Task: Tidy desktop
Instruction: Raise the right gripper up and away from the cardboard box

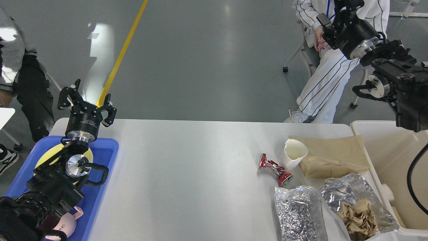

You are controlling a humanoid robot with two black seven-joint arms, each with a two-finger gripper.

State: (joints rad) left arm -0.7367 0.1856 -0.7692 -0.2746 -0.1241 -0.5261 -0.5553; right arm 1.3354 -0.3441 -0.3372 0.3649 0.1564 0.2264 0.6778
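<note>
The white bench [187,174] is seen filling the lower frame, stretched from the blue tray [103,157] at its left end to the cream bin [374,129] at its right end. In the tray a yellow plate [45,154] is partly hidden under the left arm, and a pink object [68,227] is glimpsed at the tray's near end. Over on the right, a brown paper bag [331,157] is laid flat beside the bin, with a white paper cup [294,154] tipped against its left edge. Nearer the camera, two crumpled foil sheets [299,211] are spread side by side, brown crumpled paper [359,219] sitting on the right one. A crushed red can [276,169] is lying just left of the cup. The left pincer [87,100] is held above the tray's far edge, fingers spread apart and empty. The right pincer [331,15] is raised high at the top right, well above the bin; its fingers are spread apart too.
</note>
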